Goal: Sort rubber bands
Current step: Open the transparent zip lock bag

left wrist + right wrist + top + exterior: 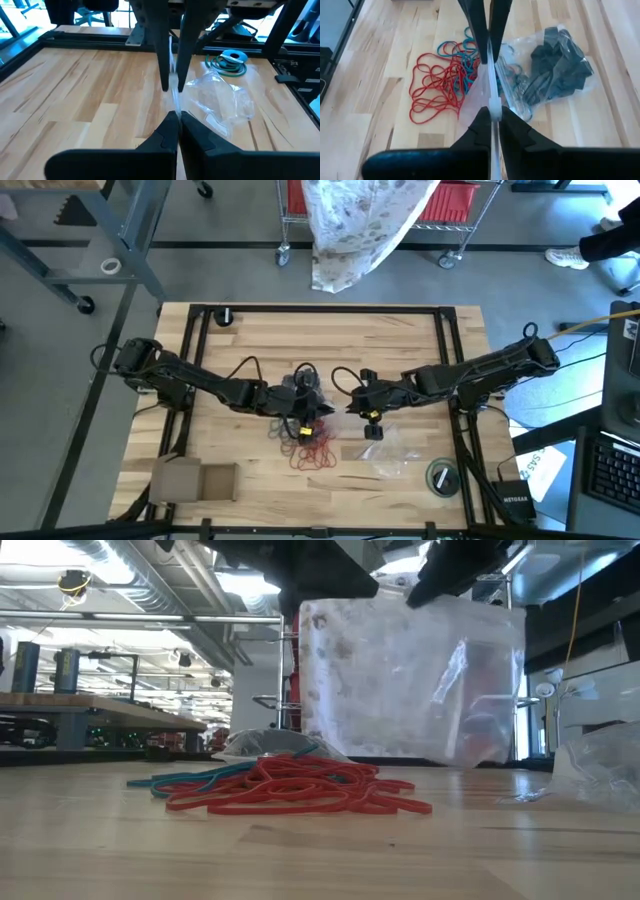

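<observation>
A clear plastic bag (410,680) hangs above the table's middle, held at its top edge by both grippers. My left gripper (177,117) and my right gripper (492,112) are both shut on it and face each other (330,410). Red rubber bands (437,85) and teal rubber bands (460,52) lie in a loose pile on the table below, near the front (315,452). Dark rubber bands (555,70) lie inside a second clear bag on the table, just beyond the held one. My left gripper pinches the clear bag's top edge (176,102) between its two fingers, coming level from the table's left. The bag hangs below, clear of the table. My right gripper pinches the same top edge (492,97) between its two fingers, coming slanted down from the table's right. The edge runs straight between the two grippers.
Another clear bag (390,455) lies crumpled on the table at the front right, with a round roll (440,477) beside it. A flat cardboard box (195,480) lies at the front left. A black frame (320,310) borders the table.
</observation>
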